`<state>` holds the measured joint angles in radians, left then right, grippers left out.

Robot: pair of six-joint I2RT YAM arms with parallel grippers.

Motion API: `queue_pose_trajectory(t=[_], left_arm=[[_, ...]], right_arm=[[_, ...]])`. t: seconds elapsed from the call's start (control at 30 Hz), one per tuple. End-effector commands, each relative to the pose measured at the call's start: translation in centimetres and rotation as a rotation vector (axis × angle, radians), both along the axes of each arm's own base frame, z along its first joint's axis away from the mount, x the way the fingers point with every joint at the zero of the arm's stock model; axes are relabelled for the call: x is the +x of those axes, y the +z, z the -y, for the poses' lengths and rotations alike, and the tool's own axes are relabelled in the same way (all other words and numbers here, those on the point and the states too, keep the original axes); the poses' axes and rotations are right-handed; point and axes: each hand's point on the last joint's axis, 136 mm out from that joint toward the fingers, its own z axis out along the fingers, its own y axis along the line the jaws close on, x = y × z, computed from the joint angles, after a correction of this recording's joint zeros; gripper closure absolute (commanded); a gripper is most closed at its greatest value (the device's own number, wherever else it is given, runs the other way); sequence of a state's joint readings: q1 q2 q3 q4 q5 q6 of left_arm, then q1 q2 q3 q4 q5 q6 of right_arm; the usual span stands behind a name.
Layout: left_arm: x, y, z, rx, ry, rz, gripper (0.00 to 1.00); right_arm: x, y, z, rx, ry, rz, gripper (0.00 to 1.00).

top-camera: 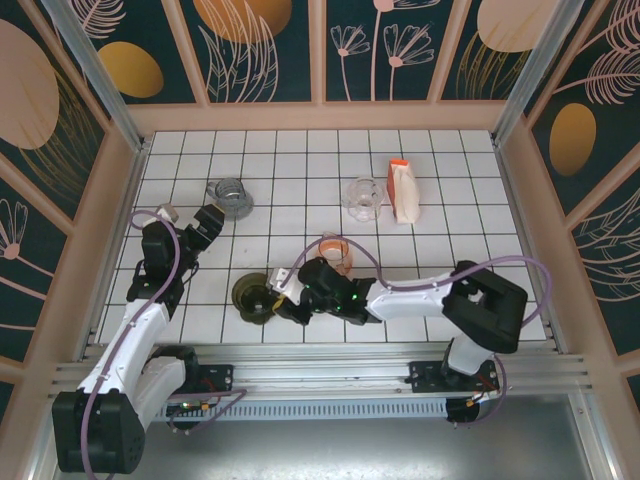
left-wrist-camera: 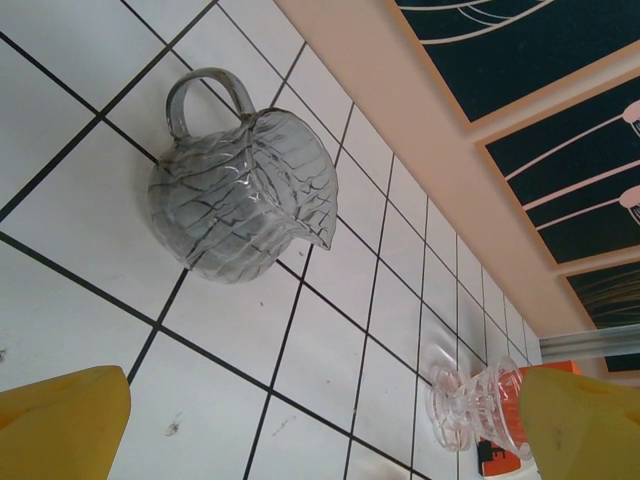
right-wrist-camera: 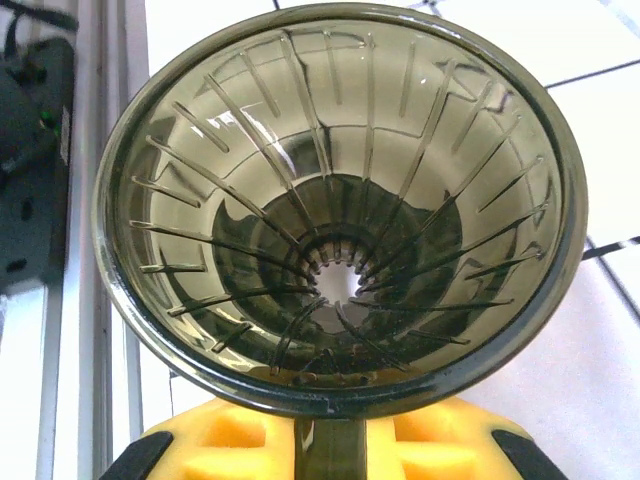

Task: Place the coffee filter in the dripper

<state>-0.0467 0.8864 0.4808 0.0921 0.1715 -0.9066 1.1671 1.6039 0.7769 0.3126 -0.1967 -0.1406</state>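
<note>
A dark olive glass dripper point(top-camera: 252, 295) is held up over the table's front, left of centre. In the right wrist view its ribbed cone point(right-wrist-camera: 335, 200) opens toward the camera with nothing inside. My right gripper point(top-camera: 283, 293) is shut on the dripper's handle point(right-wrist-camera: 335, 455), with a yellow finger point(right-wrist-camera: 215, 450) on each side. A white and orange packet point(top-camera: 403, 190), possibly the filters, stands at the back right. My left gripper point(top-camera: 205, 225) hangs open over the tiles at the left, its yellow fingers point(left-wrist-camera: 60, 425) wide apart and holding nothing.
A grey glass pitcher point(left-wrist-camera: 235, 190) lies just beyond the left gripper. A clear glass dripper point(top-camera: 362, 198) stands beside the packet, and its foot point(left-wrist-camera: 470, 405) appears in the left wrist view. An orange cup point(top-camera: 337, 250) sits behind the right arm. Wooden walls point(top-camera: 320, 115) ring the table.
</note>
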Motion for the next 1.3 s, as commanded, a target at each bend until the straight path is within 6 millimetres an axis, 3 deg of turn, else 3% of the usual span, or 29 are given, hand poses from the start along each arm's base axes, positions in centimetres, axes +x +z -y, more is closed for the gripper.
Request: queue_pose_trajectory(t=[0.0,0.3,0.67,0.87,1.03,1.27], left_arm=[[0.2,0.9,-0.2,0.002,0.017,0.020,0.01],[0.3,1.2,-1.0,-0.001,0.065,0.030,0.01],[0.8,0.9,1.5,-0.064,-0.038,0.077,0.04],[1.2,0.6,5.2,-0.066,-0.129,0.079,0.03],[1.1,-0.9,5.3,-0.060,-0.131,0.034,0.01],[0.9,-1.1,4.9,-0.034,-0.114,0.026,0.01]], right_arm=[[0.3,3.6,0.6,0.063,-0.045,0.034,1.00],[1.4,8.1,4.9,0.058,-0.213,0.047,1.00],[5.6,8.9,12.2,-0.069,-0.596,-0.023,1.00],[7.9,10.4,14.0,-0.078,-0.687,-0.008,1.00],[9.5,9.6,14.4,-0.116,-0.709,-0.035,1.00],[11.4,9.0,14.5,-0.122,-0.708,-0.056,1.00]])
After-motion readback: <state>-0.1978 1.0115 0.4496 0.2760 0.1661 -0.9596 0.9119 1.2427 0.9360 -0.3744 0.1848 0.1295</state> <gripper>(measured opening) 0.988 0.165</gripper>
